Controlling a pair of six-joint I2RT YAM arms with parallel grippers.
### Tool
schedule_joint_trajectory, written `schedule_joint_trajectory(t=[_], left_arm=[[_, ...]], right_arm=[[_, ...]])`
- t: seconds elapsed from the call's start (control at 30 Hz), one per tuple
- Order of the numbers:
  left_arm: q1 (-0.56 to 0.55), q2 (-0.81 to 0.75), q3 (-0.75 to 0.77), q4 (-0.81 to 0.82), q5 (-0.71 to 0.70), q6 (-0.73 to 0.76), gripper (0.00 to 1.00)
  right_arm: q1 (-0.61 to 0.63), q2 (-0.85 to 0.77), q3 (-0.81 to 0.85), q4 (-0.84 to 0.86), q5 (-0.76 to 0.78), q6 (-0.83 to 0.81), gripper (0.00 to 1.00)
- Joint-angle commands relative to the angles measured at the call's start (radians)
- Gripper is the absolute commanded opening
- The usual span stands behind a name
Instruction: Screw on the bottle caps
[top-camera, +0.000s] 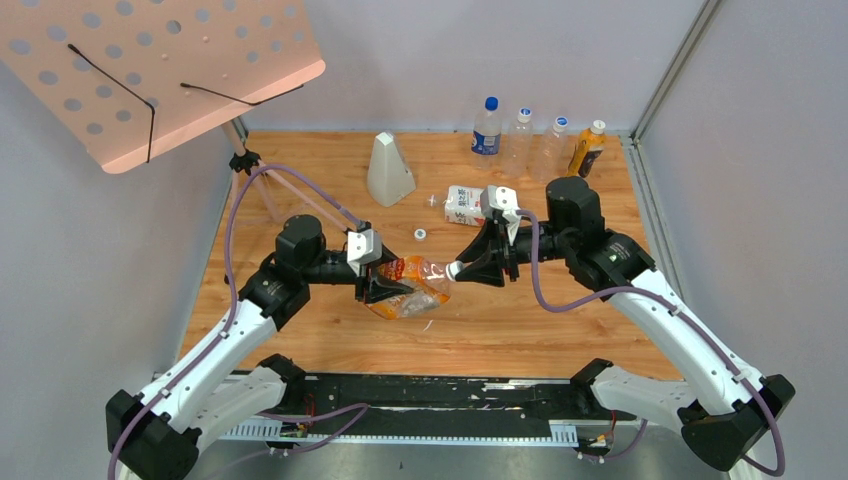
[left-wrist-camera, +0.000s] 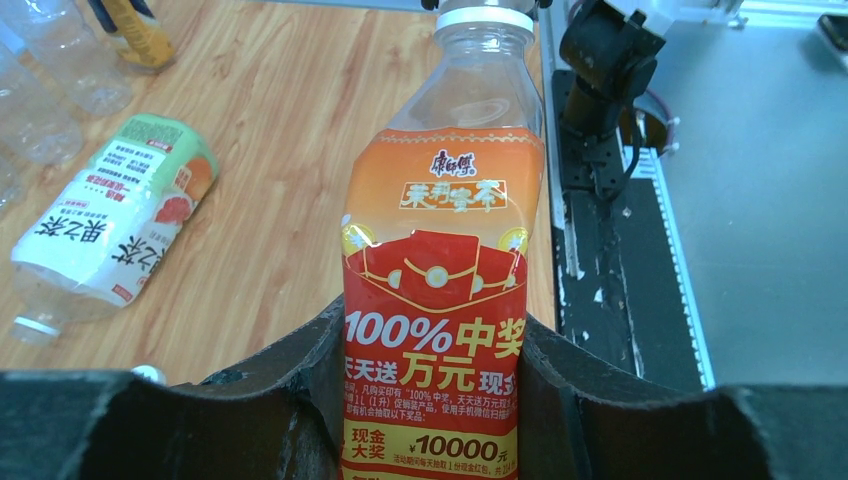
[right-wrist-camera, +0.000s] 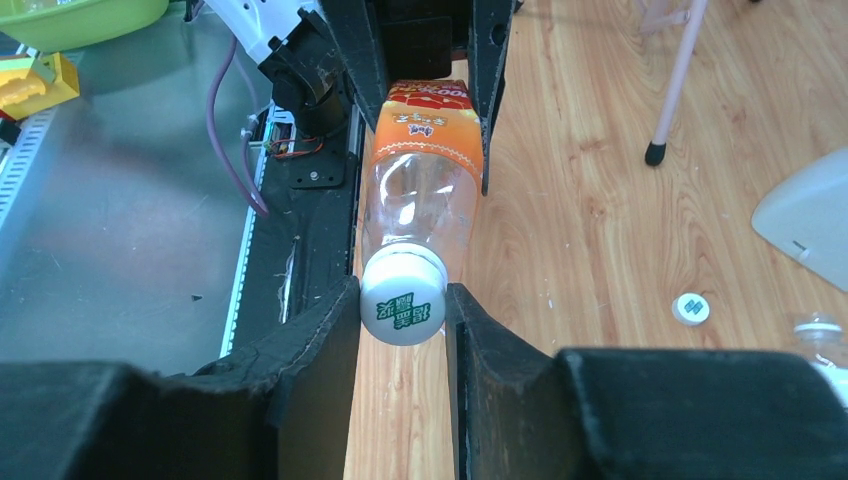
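Though tiny overhead, wrist-clear: right pincer (right-wrist-camera: 402, 322) tight on cap (right-wrist-camera: 402, 298), left pincer (left-wrist-camera: 432, 360) on bottle (left-wrist-camera: 445, 190).

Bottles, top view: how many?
6. Four stand along the back edge: blue-labelled bottle, two clear bottles, orange juice bottle. The smaller bottle lies mid-table. The larger bottle is held in the left tool, its cap in the right tool. None looks hidden.

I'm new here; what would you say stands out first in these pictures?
An orange-labelled bottle is held sideways at centre, the left end effector shut on its body, the right end effector shut on its white cap. Behind it a second bottle lies uncapped on the table, a loose white cap near it.
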Motion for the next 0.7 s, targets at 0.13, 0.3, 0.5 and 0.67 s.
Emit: schedule_joint_trajectory(t=[0.13,0.3,0.5,0.67], left_arm=[[0.046,0.013,0.041,0.343,0.183,-0.212,0.0],[0.055,0.017,0.018,0.457,0.207,-0.285,0.0],[0.064,0.04,0.039,0.502,0.253,-0.333,0.0],[0.072,0.099,0.059,0.573,0.3,-0.415,0.0]], right_arm=[[0.001,0.045,0.058,0.035,-0.165,-0.214,0.0],[-0.005,0.071,0.099,-0.005,-0.242,-0.298,0.0],[-0.006,0.119,0.178,-0.148,-0.29,-0.442,0.0],[-0.009,0.149,0.22,-0.231,-0.321,-0.527,0.0]])
